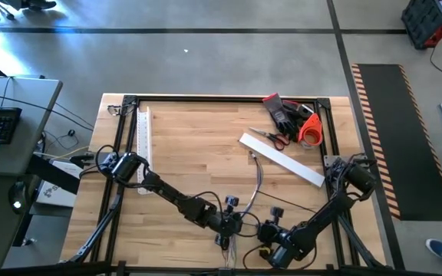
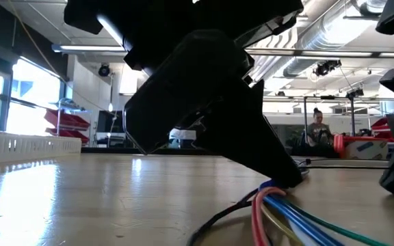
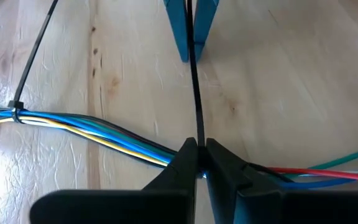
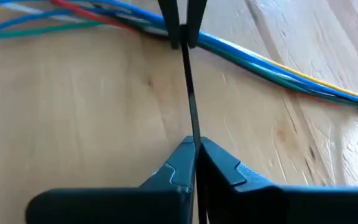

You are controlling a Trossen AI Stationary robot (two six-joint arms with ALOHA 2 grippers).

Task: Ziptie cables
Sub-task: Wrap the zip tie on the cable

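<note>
A wooden butcher-block table (image 1: 198, 146) seen from above, with two dark robot arms reaching in toward its near edge. The left gripper (image 3: 197, 149) and the right gripper (image 4: 194, 146) meet close together near the middle of that edge, facing each other along one thin, stiff black plastic ziptie (image 3: 194, 81). Each gripper has its fingers pressed together on that strip: the left wrist view shows the left fingers pinching one end beside the wires, with the right gripper's blue-looking fingertips holding the strip farther along. The right wrist view shows the same strip stretched straight between the two grippers.

A loose bundle of thin blue, green, yellow and red cables (image 3: 104, 132) lies flat on the wood, running across under the left gripper. A second black ziptie (image 3: 18, 111) is already looped around the bundle farther along, its long tail slanting away over the table.

At the far side of the table lie a long white slotted plastic duct (image 1: 282, 159), red-handled scissors (image 1: 271, 136), a black glove (image 1: 286, 113) and an orange tape roll (image 1: 310, 130)
</note>
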